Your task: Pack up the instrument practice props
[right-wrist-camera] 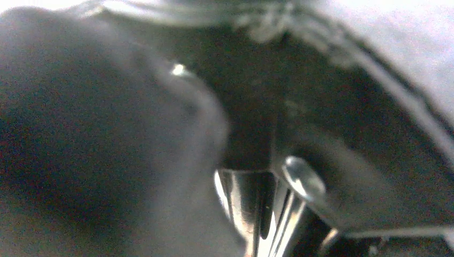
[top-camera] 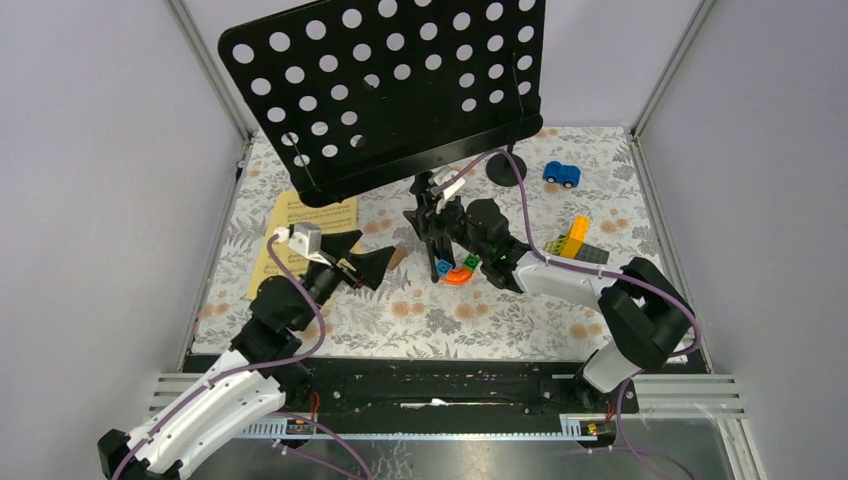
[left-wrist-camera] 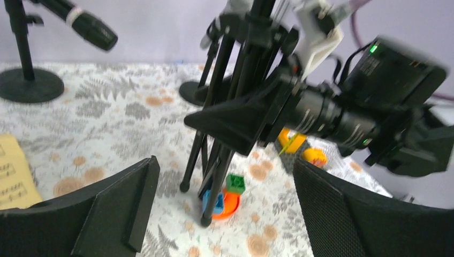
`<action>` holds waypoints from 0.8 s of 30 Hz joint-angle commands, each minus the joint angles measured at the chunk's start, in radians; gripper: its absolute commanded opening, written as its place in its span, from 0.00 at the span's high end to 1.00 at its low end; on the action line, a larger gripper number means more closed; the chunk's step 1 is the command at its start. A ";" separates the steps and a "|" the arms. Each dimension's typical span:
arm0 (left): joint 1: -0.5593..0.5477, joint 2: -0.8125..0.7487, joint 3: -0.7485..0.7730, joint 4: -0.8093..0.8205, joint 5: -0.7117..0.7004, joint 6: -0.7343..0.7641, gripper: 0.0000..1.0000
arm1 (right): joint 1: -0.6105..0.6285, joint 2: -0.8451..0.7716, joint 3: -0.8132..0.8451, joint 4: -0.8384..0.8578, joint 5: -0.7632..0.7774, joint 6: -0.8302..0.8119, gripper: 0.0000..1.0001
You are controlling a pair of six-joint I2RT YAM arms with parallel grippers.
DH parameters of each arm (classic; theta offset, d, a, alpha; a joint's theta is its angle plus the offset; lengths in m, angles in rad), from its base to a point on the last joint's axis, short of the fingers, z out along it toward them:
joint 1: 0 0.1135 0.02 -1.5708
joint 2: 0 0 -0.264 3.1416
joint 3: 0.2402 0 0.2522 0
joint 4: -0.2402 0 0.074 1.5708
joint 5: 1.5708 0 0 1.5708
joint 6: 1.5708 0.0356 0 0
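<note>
Near the middle of the table [top-camera: 450,320], your right gripper [top-camera: 437,222] squeezes the thin legs of the black music rack [top-camera: 450,135] so it does not tip, while your left gripper [top-camera: 368,258] hangs wide open and empty just beside them, ready to help.

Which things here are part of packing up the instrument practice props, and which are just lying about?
Job: music rack, yellow sheet music, black microphone, mic holder.
Lying about: blue toy car, orange curved block, yellow brick stack.
</note>
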State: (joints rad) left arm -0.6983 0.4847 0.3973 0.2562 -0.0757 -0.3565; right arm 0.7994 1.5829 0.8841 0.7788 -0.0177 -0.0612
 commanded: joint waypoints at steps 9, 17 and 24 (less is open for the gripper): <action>-0.003 0.074 0.127 -0.059 0.013 0.067 0.01 | -0.001 -0.104 0.182 -0.018 -0.046 0.127 1.00; -0.003 0.121 0.159 0.060 0.069 0.166 0.01 | 0.000 -0.100 0.193 0.113 -0.078 0.162 1.00; -0.003 0.094 0.021 0.114 0.117 0.077 0.01 | 0.001 -0.096 0.258 0.191 -0.117 0.142 1.00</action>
State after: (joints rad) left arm -0.6991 0.5953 0.4839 0.3016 0.0051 -0.2390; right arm 0.7982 1.5711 0.9722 0.5922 -0.0891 0.1005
